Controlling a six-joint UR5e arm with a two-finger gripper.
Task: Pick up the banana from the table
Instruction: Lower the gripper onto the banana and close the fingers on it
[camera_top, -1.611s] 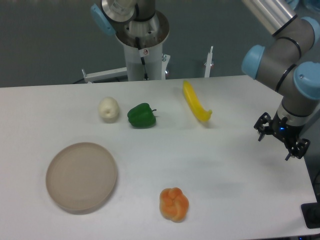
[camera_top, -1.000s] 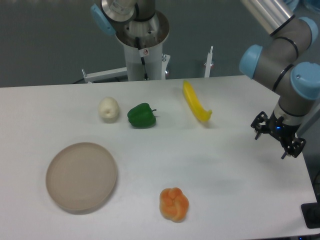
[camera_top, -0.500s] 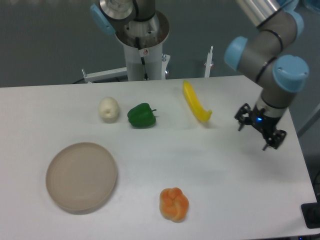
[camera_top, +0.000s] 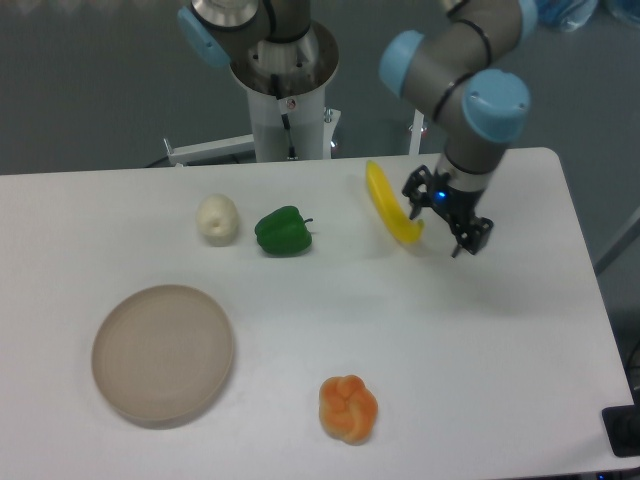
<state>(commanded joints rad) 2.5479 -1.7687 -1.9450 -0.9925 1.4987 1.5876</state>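
Note:
The banana (camera_top: 388, 204) is slim, curved and bright yellow, and lies on the white table (camera_top: 470, 340) toward the back, right of centre. My gripper (camera_top: 446, 217) hangs just to the right of the banana's near end, well above the tabletop. Its two dark fingers are spread apart with nothing between them. The banana is fully visible and nothing touches it.
A green pepper (camera_top: 283, 231) and a whitish round item (camera_top: 217, 219) lie left of the banana. A round beige plate (camera_top: 163, 352) sits at the front left, an orange knobbly bun (camera_top: 348, 407) at the front centre. The robot base (camera_top: 286, 90) stands behind the table.
The arm has swung left from the table's right edge, and the gripper now sits beside the banana's near end. Nothing on the table has moved.

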